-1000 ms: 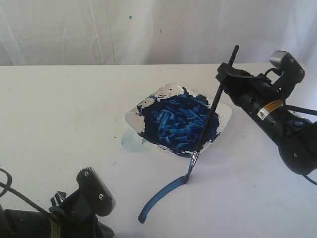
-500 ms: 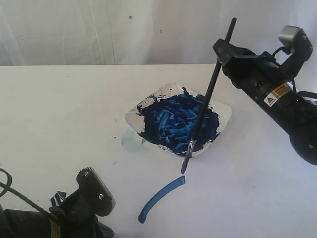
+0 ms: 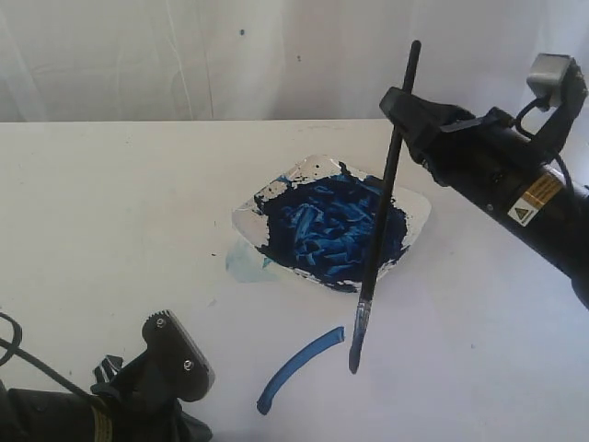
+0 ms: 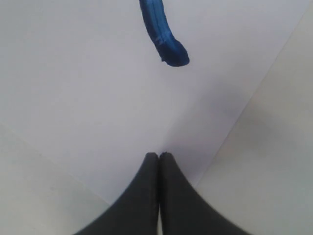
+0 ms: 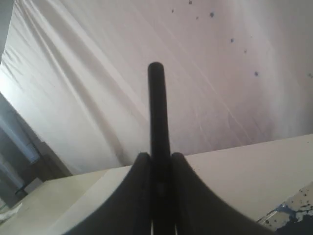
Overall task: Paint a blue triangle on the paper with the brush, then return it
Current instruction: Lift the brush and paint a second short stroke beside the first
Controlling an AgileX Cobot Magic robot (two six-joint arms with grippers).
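My right gripper (image 3: pixel 398 99) (image 5: pixel 159 157) is shut on the upper handle of the black brush (image 3: pixel 379 221) (image 5: pixel 156 107). The brush hangs nearly upright in front of the dish. Its blue tip (image 3: pixel 355 354) sits just right of the upper end of a single curved blue stroke (image 3: pixel 296 368) (image 4: pixel 164 36), which is all that shows of the blue triangle. Whether the tip touches the paper (image 3: pixel 442 368) (image 4: pixel 98 88) I cannot tell. My left gripper (image 4: pixel 159 154) is shut and empty over the paper's near corner. Its arm (image 3: pixel 156 387) rests at the bottom left.
A clear dish (image 3: pixel 419 212) full of dark-blue paint (image 3: pixel 327 226) stands mid-table behind the stroke. A pale blue smear (image 3: pixel 244 262) lies at its left corner. A white curtain (image 3: pixel 184 55) closes off the back.
The right gripper rose and shifted left, lifting the brush off the end of the stroke. The brush now stands more upright, its tip slightly right of the stroke. The left arm stayed still.
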